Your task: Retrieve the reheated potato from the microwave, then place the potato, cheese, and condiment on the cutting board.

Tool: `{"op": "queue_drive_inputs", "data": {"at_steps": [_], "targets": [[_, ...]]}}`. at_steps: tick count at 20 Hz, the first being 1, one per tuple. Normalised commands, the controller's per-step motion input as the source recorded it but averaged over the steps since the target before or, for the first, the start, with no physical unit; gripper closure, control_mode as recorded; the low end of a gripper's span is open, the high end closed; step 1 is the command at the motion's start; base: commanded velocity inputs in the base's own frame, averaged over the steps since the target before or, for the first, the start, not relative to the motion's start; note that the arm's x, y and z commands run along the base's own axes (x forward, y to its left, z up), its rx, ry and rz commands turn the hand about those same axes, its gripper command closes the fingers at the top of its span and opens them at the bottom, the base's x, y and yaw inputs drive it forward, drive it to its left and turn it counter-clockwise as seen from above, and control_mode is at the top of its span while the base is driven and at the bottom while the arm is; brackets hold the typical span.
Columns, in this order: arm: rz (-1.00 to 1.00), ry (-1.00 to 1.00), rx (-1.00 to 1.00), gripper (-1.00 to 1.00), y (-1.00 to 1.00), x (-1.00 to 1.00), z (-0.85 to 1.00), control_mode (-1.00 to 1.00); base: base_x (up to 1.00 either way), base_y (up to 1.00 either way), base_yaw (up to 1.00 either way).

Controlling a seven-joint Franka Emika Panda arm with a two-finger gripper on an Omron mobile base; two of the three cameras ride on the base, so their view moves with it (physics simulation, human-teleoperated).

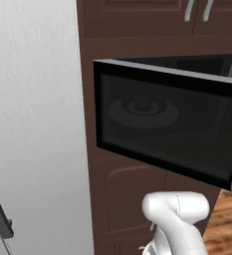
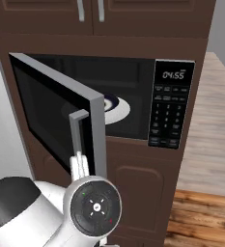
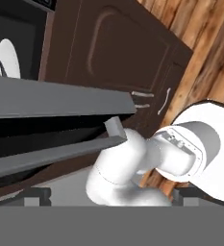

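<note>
Right base view — microwave (image 2: pixel 174 103) door (image 2: pixel 56 113) swung open, blocking brown cabinets (image 2: pixel 143 193); fingers (image 3: pixel 111 199) spread wide, empty.

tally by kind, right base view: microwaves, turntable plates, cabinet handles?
microwave: 1, door open
turntable plate: 1
upper cabinet handles: 2
Total: 4

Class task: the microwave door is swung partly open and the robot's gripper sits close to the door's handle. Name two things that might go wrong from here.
1. The microwave door stands only partly open, so an arm reaching for the turntable may knock its edge.
2. The open gripper sits right by the door handle; pulling away carelessly might snag it and swing the door.
</note>
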Motion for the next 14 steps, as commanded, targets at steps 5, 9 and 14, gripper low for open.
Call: {"op": "queue_drive_inputs", "data": {"at_steps": [5, 9, 14], "targets": [[0.02, -0.01, 0.24, -1.00, -0.45, -0.16, 0.04, -1.00, 0.00, 0.00, 0.00], [0.06, 0.00, 0.26, -1.00, -0.31, 0.04, 0.01, -1.00, 0.00, 0.00, 0.00], [0.02, 0.00, 0.21, -1.00, -0.17, 0.43, -0.03, -1.00, 0.00, 0.00, 0.00]]}}
